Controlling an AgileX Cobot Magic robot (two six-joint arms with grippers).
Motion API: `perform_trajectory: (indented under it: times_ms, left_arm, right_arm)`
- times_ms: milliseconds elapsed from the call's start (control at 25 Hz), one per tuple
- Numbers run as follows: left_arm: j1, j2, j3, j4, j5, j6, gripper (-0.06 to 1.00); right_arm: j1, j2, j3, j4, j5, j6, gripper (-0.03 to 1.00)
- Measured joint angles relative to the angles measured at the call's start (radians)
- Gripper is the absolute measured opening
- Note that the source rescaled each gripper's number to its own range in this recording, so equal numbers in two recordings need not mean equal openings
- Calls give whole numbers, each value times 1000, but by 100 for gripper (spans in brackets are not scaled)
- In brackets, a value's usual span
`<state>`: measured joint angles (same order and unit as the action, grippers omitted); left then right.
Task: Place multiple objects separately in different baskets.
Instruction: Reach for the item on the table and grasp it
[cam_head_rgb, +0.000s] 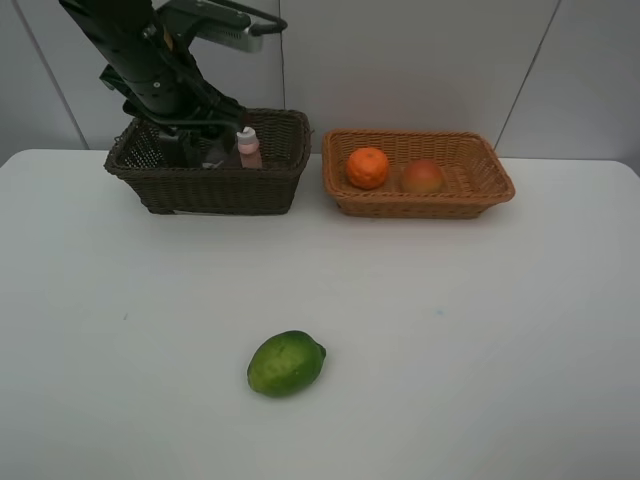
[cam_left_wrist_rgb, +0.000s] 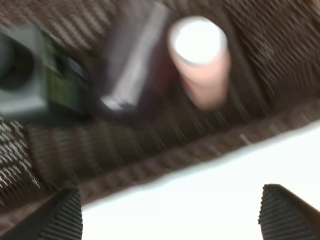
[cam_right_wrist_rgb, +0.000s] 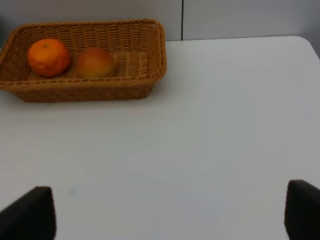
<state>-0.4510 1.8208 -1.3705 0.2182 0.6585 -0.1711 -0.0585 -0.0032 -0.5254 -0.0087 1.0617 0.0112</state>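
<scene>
The left gripper (cam_left_wrist_rgb: 170, 212), jaws apart and empty, hangs over the dark basket (cam_head_rgb: 215, 185) just beside the pink bottle (cam_head_rgb: 248, 148), apparently sorting containers there, while the green fruit (cam_head_rgb: 286, 362) waits well apart on the counter (cam_head_rgb: 480, 340).

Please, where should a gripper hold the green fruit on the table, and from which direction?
Probably from straight above, closing across the narrower middle of the green fruit. It lies on its side on the open table, long axis roughly left-right with the nub to the right, nothing beside it.

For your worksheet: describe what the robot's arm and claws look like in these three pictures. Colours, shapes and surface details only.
The left arm is black and jointed, with a grey-green housing on top. The left claw has dark, ribbed, wedge-shaped fingertips. The right claw shows two plain black blocky tips.
</scene>
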Motion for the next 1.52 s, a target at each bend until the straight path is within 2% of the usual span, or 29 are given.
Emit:
perform_trajectory:
  times_ms: [200,400,800,1200,1320,1520]
  left_arm:
    - [-70,-4,0,-34,124,44,92]
    - [-137,-4,1,-45,189,50,92]
    - [-228,-43,140,-65,136,57,92]
    - [-406,-47,192,-111,102,74,92]
    - [-431,-47,216,-112,85,109,93]
    - [-448,-47,249,-115,73,153,100]
  right_arm:
    - [0,0,0,0,0,0,97]
    - [0,0,0,0,0,0,97]
    - [0,0,0,0,0,0,97]
    - [0,0,0,0,0,0,97]
    - [0,0,0,0,0,0,97]
    - [0,0,0,0,0,0,97]
